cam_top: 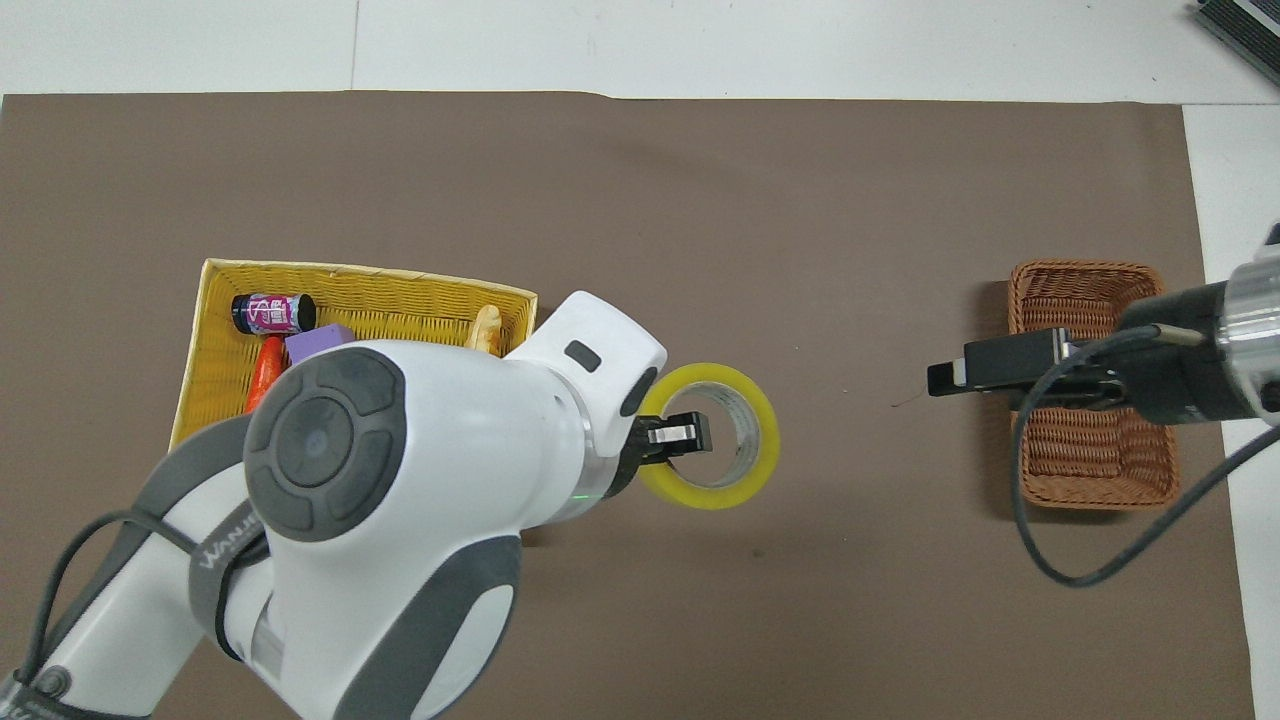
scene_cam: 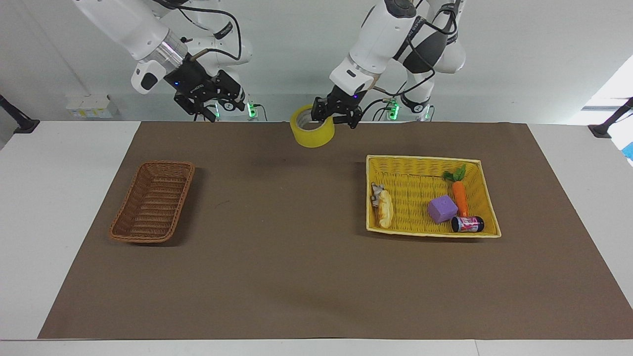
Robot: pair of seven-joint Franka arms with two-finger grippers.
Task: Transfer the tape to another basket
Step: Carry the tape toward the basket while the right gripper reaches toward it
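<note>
A white table [scene_cam: 29, 207] carries a wide brown mat [scene_cam: 277, 277] in front of a pale wall. The left gripper [scene_cam: 335, 112] is high in the air over the mat's middle, closed on the wall of the tape [scene_cam: 312, 132], one finger inside the core. The right gripper [scene_cam: 205, 98] hangs open in the air at the right arm's end, near the brown wicker basket [scene_cam: 153, 201]. The yellow basket [scene_cam: 482, 185] at the left arm's end holds a carrot [scene_cam: 460, 195], a purple cube [scene_cam: 442, 209], a small can [scene_cam: 467, 224] and a bread piece [scene_cam: 385, 208]. Between the two baskets the mat is free, and its edge farthest from the robots also has much open room.
</note>
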